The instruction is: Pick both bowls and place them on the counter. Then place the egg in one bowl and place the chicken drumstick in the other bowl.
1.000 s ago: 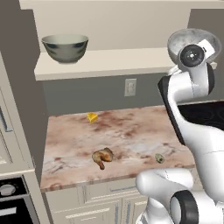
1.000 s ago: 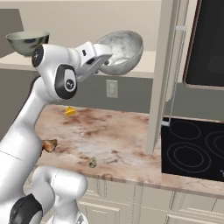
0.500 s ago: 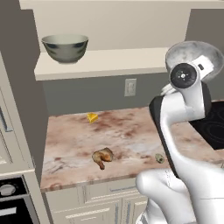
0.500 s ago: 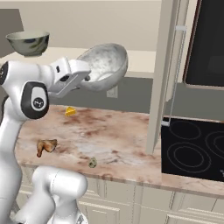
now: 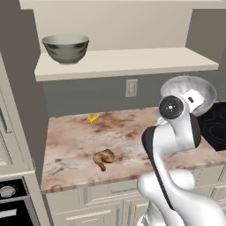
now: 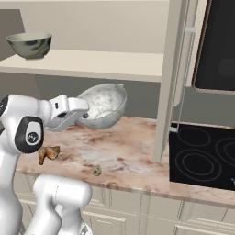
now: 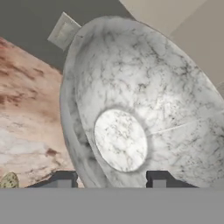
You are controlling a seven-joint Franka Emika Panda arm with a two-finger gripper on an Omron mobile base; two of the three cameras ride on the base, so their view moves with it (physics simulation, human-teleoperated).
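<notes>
The end effector grips the rim of the white speckled bowl, held tilted and empty above the bench. Below it lie the egg and, farther left, the drumstick. A cheese wedge sits near the wall. The grey-green bowl stands on the shelf.

We see the white speckled bowl half hidden behind the arm in the left base view, its far rim cut by the hand view's edge, and the egg cropped there.
</notes>
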